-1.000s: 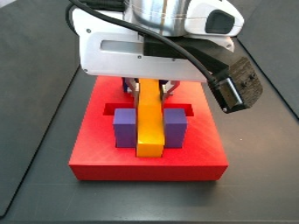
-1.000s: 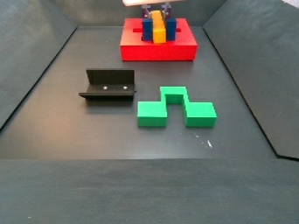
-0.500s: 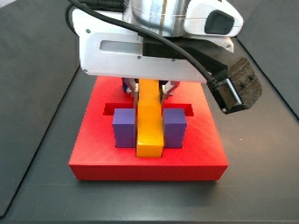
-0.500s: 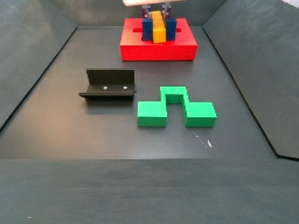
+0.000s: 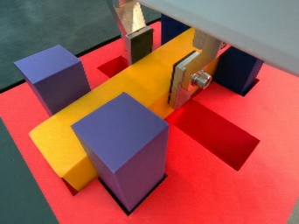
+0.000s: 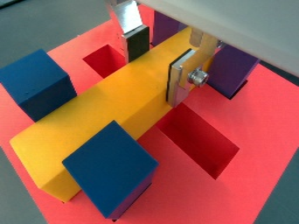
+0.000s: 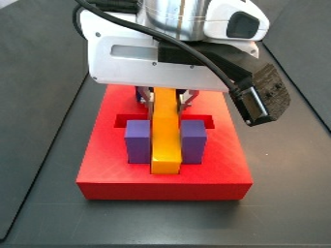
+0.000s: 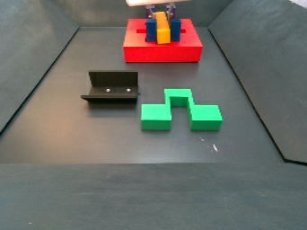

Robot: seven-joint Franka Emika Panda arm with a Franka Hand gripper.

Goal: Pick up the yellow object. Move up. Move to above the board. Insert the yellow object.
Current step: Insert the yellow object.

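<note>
The gripper is clamped on the long yellow-orange rectangular bar, which lies between the upright posts of the flat red square board at frame centre, guiding its insertion.

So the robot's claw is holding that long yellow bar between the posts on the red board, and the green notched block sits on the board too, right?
Not quite. The green notched block lies on the dark floor, well away from the red board, as a side view shows. The rest holds: the gripper is over the board, its fingers either side of the long yellow bar between the posts.
</note>
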